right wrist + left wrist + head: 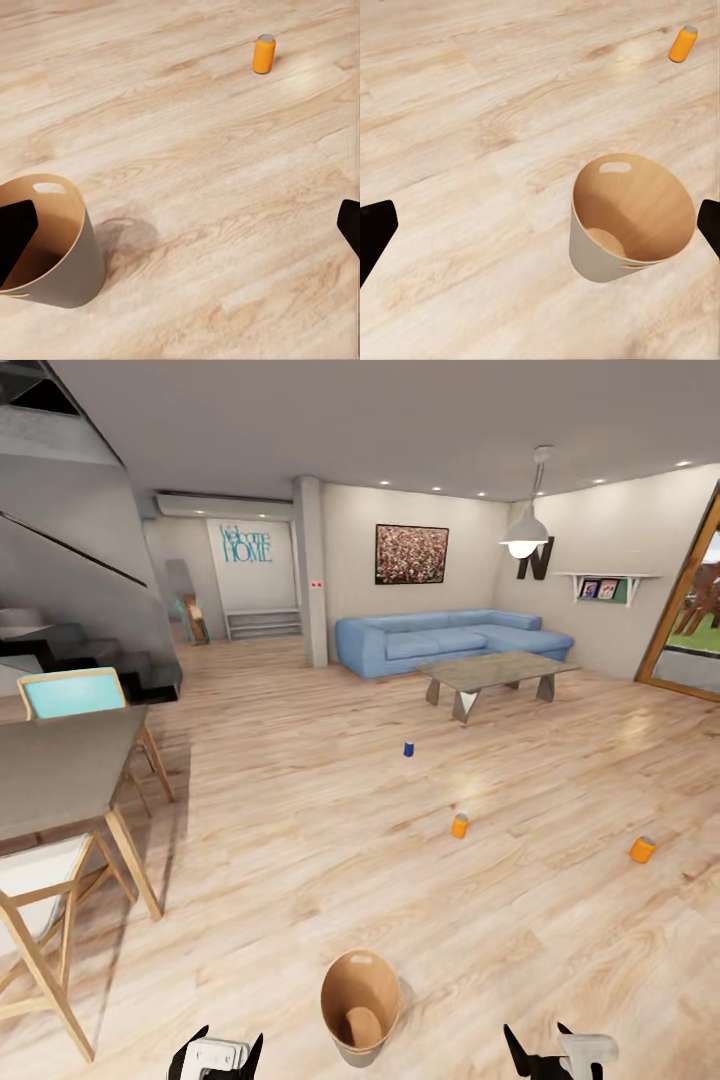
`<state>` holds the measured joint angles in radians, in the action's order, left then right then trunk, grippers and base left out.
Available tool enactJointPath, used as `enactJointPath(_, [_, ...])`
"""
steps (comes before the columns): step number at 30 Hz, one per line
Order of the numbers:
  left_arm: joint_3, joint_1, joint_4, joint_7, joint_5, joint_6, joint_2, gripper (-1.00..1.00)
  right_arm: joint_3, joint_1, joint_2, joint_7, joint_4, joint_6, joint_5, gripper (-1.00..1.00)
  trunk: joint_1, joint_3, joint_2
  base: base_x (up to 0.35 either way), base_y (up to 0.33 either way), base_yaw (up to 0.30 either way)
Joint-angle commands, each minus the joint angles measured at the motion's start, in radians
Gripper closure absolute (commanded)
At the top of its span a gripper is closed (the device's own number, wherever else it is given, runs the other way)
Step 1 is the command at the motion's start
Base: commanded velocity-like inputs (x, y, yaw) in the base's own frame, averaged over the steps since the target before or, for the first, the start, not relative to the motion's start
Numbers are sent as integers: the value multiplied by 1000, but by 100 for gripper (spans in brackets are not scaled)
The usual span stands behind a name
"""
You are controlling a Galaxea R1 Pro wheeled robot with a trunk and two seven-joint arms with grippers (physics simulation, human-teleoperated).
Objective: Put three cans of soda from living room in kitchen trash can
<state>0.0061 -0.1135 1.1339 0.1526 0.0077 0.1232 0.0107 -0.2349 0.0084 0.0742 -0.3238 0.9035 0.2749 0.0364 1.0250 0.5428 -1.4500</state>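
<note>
While the robot stands on the wooden floor [300, 840] of the living room, the trash can [360, 1005] sits upright right in front of it, between the left claw [222, 1050] and the right claw [555, 1050]. Both claws are spread wide and hold nothing. No can looks to be in the bin yet. The three cans stand on the floor, well apart from each other. The blue can [408, 749] is farthest away, near the coffee table [495, 675] and the blue sofa [450, 640]. One orange can [459, 825] is closer, in the middle of the floor, and the other orange can [642, 849] is off to the right. I think the cans are all too far to reach from here, so the robot must roll closer. If it rolls straight ahead it could bump the bin and knock it over. A claw coming down crooked could also tip a small can and send it rolling away.
</note>
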Motion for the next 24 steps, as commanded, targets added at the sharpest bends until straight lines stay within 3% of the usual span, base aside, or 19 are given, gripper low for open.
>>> enactJointPath(1, [0, 0, 0, 0, 0, 0, 0, -100, 1, 0, -1, 0, 0, 0, -1, -100, 0, 0, 0, 108, -138, 0])
enactJointPath(7, [0, 0, -1, -1, 1, 1, 0, -100, 2, 0, -4, 1, -1, 0, -2, -100, 0, 0, 0, 58, -74, 60])
enactJointPath(18, [0, 0, -1, -1, 1, 1, 0, -100, 3, 0, -5, 2, -2, 0, -3, -100, 0, 0, 0, 11, -14, 189])
enactJointPath(24, [1, 0, 1, -1, 1, 1, 0, -100, 5, 0, -5, 2, -3, 1, -4, -100, 0, 0, 0, 1, -1, 38])
